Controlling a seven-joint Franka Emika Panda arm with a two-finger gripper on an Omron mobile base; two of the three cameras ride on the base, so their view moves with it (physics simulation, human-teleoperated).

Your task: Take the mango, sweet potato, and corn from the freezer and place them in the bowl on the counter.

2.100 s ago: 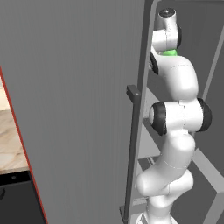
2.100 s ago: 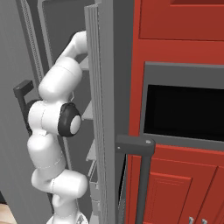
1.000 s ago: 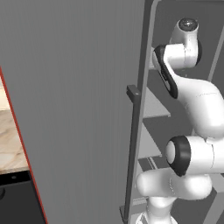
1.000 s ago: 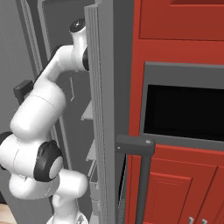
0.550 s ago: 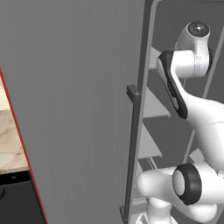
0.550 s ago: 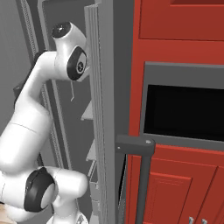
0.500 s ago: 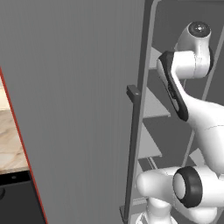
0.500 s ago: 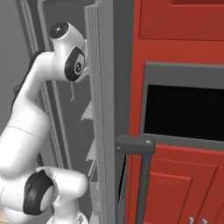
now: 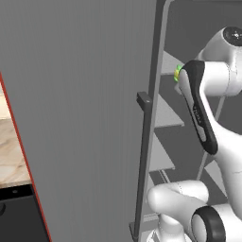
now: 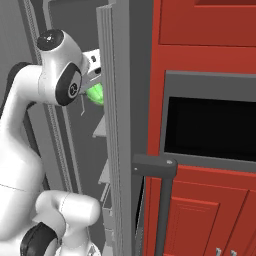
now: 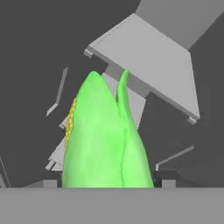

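A glossy white arm reaches into the open freezer (image 9: pixel 94 94), a plain matte-grey cabinet with flat grey shelves (image 11: pixel 144 61) and a vertical bar handle (image 9: pixel 144 156); the claw (image 11: pixel 107 186) is clenched on the corn (image 11: pixel 105 140), a smooth bright-green husk tapering to a point with a strip of bumpy yellow kernels along one edge; in the hand view its long axis runs straight away from the claw, tip towards the shelves; in the right base view the green cob (image 10: pixel 95 93) hangs inside the freezer beside the door edge; a marbled beige worktop (image 9: pixel 12 151) lies far left; red cabinets (image 10: pixel 210 210) stand right.
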